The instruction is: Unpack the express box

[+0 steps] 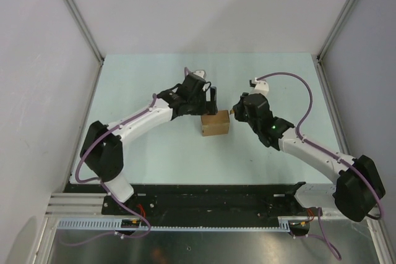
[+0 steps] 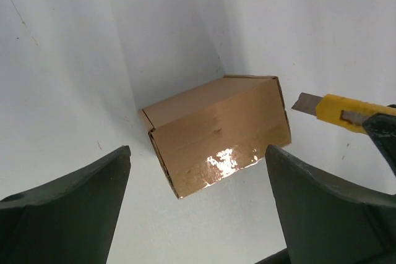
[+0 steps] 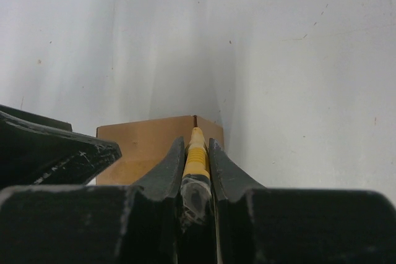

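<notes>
**Express box** (image 1: 215,123): small brown carton, flaps closed, standing on the table (image 1: 154,153) between the two arms, near its middle. A glossy patch on the face seen by the left wrist camera may be tape.

**Cutter knife** (image 2: 337,110): slim, yellow, with the blade (image 2: 304,103) extended. It is gripped by the right claw (image 3: 197,149), whose jaws are clamped tight on the handle. The blade tip sits at the box's upper edge on the right arm's side. Whether it touches the cardboard or hangs just beside it is hard to tell from these views.

**Left claw** (image 2: 198,153): jaws spread wide and holding nothing. It is poised over the box with one finger to each side and no contact.

**Step in hand**: opening the seal, and the box appears uncut so far.

**Next move calls for**: the left claw to close on the box's sides and steady it. The right arm must then bring the blade onto the lid seam and draw it along shallowly, so that the light carton neither slides nor tips.
</notes>
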You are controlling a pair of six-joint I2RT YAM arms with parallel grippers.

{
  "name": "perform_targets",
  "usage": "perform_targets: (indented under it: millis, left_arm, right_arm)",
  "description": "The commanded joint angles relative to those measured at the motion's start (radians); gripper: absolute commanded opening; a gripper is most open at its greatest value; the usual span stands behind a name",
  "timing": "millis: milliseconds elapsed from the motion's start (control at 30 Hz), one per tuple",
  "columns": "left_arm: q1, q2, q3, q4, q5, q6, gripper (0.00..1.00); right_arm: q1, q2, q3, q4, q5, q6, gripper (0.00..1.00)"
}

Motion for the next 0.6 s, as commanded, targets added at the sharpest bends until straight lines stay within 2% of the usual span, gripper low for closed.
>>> perform_targets:
  millis: [0, 267, 333, 567]
  left_arm:
    - [-0.005, 0.035, 0.037, -0.036, -0.012, -0.028, 0.95]
    - [0.003, 0.099, 0.038, -0.038, 0.054, -0.043, 0.95]
    - [0.029, 0.116, 0.034, -0.038, 0.106, -0.057, 0.95]
    - [0.064, 0.124, -0.032, -0.035, 0.171, -0.071, 0.93]
  right_arm:
    - [-0.012, 0.013, 0.042, 0.057, -0.02, -0.014, 0.0]
    - [-0.013, 0.021, 0.042, 0.066, -0.04, -0.03, 0.0]
    - [-0.012, 0.029, 0.042, 0.066, -0.034, -0.033, 0.0]
    - [-0.013, 0.056, 0.043, 0.066, -0.013, -0.056, 0.0]
